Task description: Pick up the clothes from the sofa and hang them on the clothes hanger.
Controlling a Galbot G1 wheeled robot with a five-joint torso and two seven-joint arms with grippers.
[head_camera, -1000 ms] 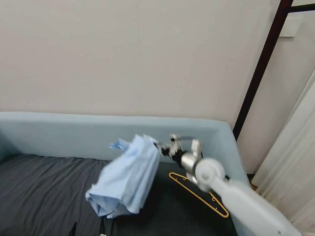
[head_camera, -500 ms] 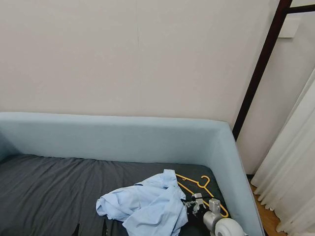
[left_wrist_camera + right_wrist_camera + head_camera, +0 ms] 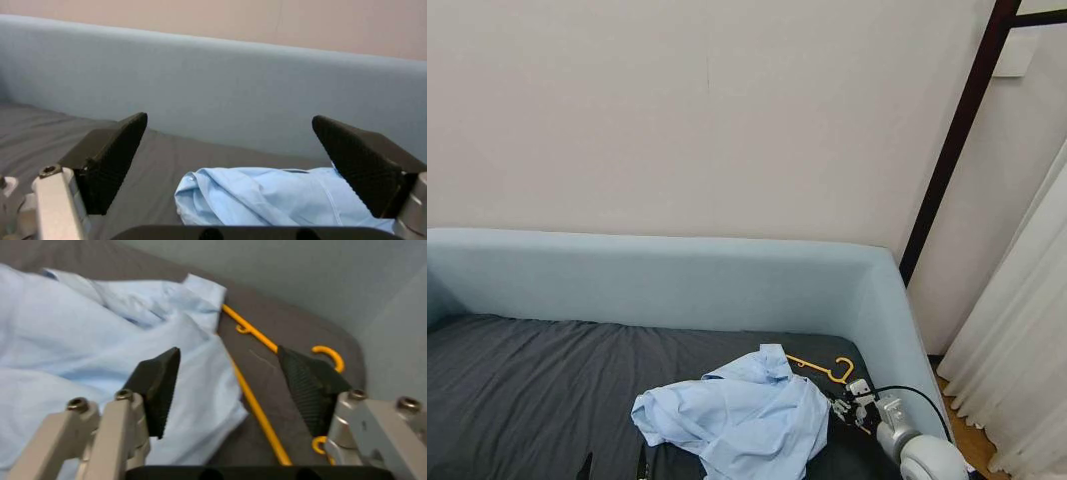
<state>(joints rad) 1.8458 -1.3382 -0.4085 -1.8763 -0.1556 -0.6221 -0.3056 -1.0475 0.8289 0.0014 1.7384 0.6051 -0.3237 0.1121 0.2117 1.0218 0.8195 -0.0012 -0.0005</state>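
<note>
Beige wall (image 3: 677, 120) is filling the background you are looking at, with a dark post (image 3: 957, 140) and a pale curtain (image 3: 1027, 340) standing at the right. Below it, the sofa (image 3: 677, 285) is showing its light-blue backrest and a dark grey seat. The shirt (image 3: 737, 420), light blue, is lying crumpled on the seat near the sofa's right end. The hanger (image 3: 825, 371), orange, is lying flat on the seat, partly covered by the shirt's right edge, with its hook lying toward the sofa's right arm. Your right gripper (image 3: 848, 404) is hovering low just beside the shirt's right edge, over the hanger. Its jaws are standing wide apart and gripping nothing, and the right wrist view is showing the shirt's edge and the hanger's bar between them. Your left gripper (image 3: 228, 122) is waiting over the seat toward the shirt's left, jaws spread and empty, facing the backrest with the shirt lying ahead of it.
</note>
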